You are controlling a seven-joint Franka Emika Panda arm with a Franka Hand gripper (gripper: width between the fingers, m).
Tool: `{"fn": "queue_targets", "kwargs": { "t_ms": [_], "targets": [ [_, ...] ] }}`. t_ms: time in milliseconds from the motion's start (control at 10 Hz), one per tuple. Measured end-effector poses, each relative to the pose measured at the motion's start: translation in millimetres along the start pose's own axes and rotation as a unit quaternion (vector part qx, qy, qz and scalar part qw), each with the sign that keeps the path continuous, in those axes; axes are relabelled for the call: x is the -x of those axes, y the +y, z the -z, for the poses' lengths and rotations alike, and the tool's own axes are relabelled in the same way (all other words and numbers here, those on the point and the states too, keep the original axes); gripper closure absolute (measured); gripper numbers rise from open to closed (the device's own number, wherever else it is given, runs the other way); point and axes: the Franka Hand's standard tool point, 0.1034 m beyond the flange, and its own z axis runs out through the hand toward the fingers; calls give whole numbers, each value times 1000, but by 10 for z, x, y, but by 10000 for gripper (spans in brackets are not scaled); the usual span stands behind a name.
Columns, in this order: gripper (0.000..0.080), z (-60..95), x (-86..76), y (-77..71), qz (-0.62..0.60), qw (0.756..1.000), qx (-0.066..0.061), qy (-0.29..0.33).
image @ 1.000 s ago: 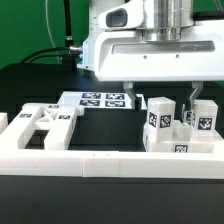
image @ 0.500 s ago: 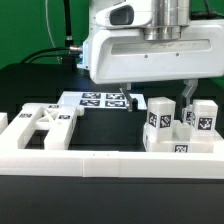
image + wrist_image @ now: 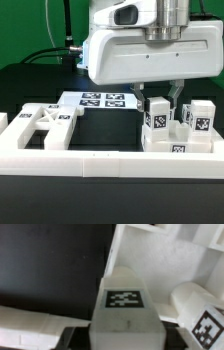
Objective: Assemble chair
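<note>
An upright white chair block with a black-and-white tag stands at the exterior view's right. My gripper has come down over its top, one finger on each side, and is closing on it. The wrist view shows the same block filling the gap between the two dark fingers, which are closing on its sides. A second tagged block stands just beside it. A low tagged chair piece lies under both. An open-framed flat chair part lies at the left.
The marker board lies flat behind the dark mat in the middle. A long low white border rail runs along the front. The arm's big white housing hangs over the right half of the scene.
The gripper has turned over the upright block. Its fingers, wide apart before, are closing onto the block's sides.
</note>
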Motion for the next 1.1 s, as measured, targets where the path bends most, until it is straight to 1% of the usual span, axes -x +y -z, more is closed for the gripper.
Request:
{"fn": "queue_targets", "kwargs": {
  "t_ms": [100,200,400,600,700,800,1000,1100],
  "targets": [
    [512,0,0,0,-4,1000,0,0],
    [512,0,0,-3,-42,999,-1,0],
    [512,-6,-11,-39,-149,989,-1,0],
    [512,-13,-7,-46,-292,956,-1,-1],
    [512,-16,-6,-50,-343,939,-1,-1],
    [512,-16,-6,-48,-397,918,-1,-1],
    [512,-17,-6,-46,-434,901,-1,-1],
    [512,-17,-5,-45,-476,880,-1,-1]
  ]
}}
